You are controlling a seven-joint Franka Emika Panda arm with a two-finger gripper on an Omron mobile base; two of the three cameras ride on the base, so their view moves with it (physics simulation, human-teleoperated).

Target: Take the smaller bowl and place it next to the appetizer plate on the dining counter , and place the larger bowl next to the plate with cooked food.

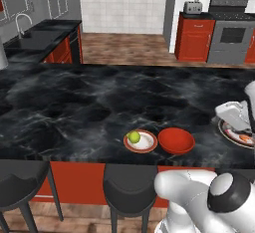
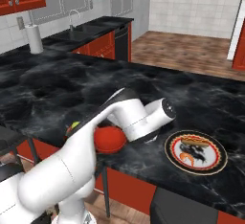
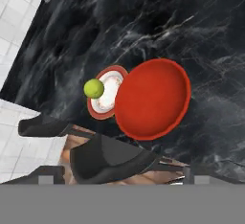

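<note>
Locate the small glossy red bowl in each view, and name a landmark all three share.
Left base view: small glossy red bowl, lower centre-right.
Right base view: lower left of centre, partly behind the arm.
Hand view: centre.
Shared landmark: small round white plate with reddish rim right beside it.

The smaller bowl (image 1: 176, 141), glossy red and shallow, sits upright on the black marble tabletop (image 1: 74, 107) near its front edge, touching the appetizer plate (image 1: 145, 143) (white with a reddish rim, a green fruit (image 1: 133, 137) on it). The plate with cooked food (image 2: 195, 151), dark-rimmed, lies well apart on the same tabletop.
</note>
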